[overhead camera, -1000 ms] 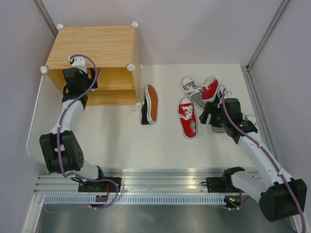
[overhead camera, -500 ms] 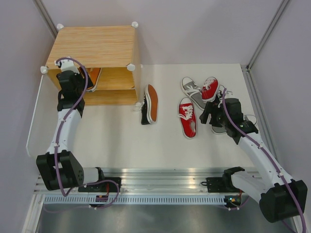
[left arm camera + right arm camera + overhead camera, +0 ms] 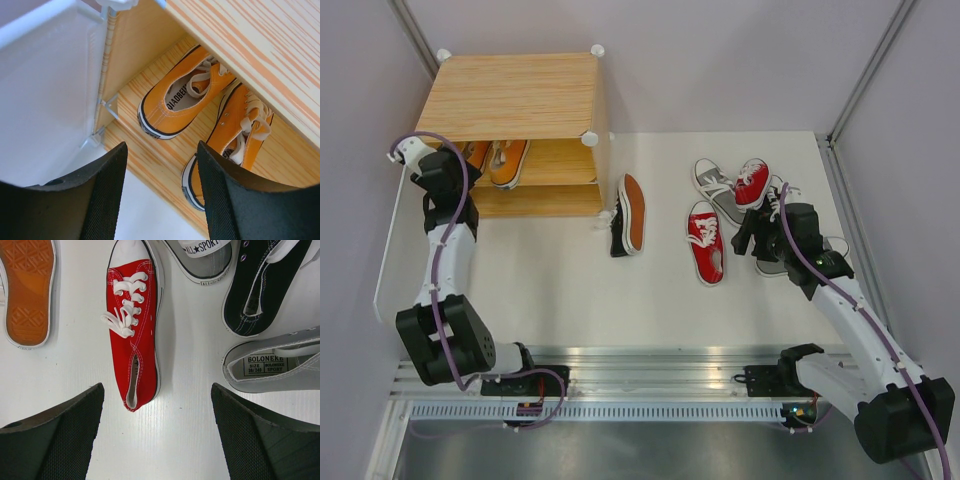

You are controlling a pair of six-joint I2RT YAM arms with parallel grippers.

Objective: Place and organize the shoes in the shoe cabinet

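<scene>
Though they lie half-hidden from above, the orange shoes [image 3: 172,102] show plainly beyond the open left hand [image 3: 161,162].

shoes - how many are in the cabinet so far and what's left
Done: the orange pair sits inside the cabinet. In hand: nothing; left jaws are open and empty by the cabinet, right jaws open above a red shoe. Left: six shoes on the table, two black, two red, two grey.
</scene>
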